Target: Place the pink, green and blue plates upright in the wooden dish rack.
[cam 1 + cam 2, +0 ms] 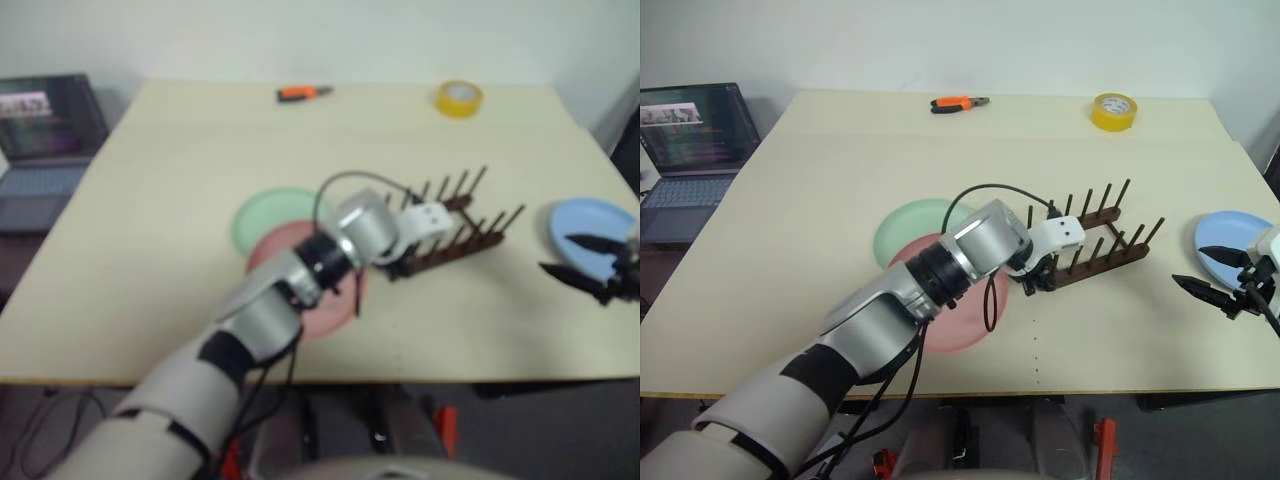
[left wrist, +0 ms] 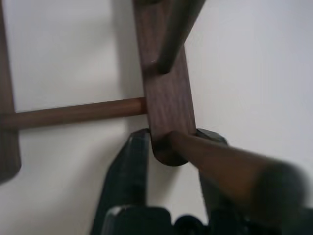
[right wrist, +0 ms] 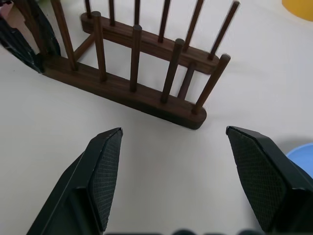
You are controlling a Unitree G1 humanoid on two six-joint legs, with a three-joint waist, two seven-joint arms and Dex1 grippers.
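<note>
Worktop [image 1: 820, 200]: pale beige, carries all items.
Pink plate [image 1: 960, 325]: flat, near front edge, partly under L arm, overlapping green plate [image 1: 910, 228] behind it.
Blue plate [image 1: 1230, 240]: flat, far R edge.
Dish rack [image 1: 1095, 245]: dark wood w/ upright pegs, btwn pink and blue plates.
L end effector [image 2: 166, 156]: fingers narrow, one each side of rack rail end; looks clamped, contact hard to confirm.
R end effector [image 3: 171, 181]: wide, nothing held, near blue plate.
Tape roll [image 1: 1113, 110]: yellow, back R.
</note>
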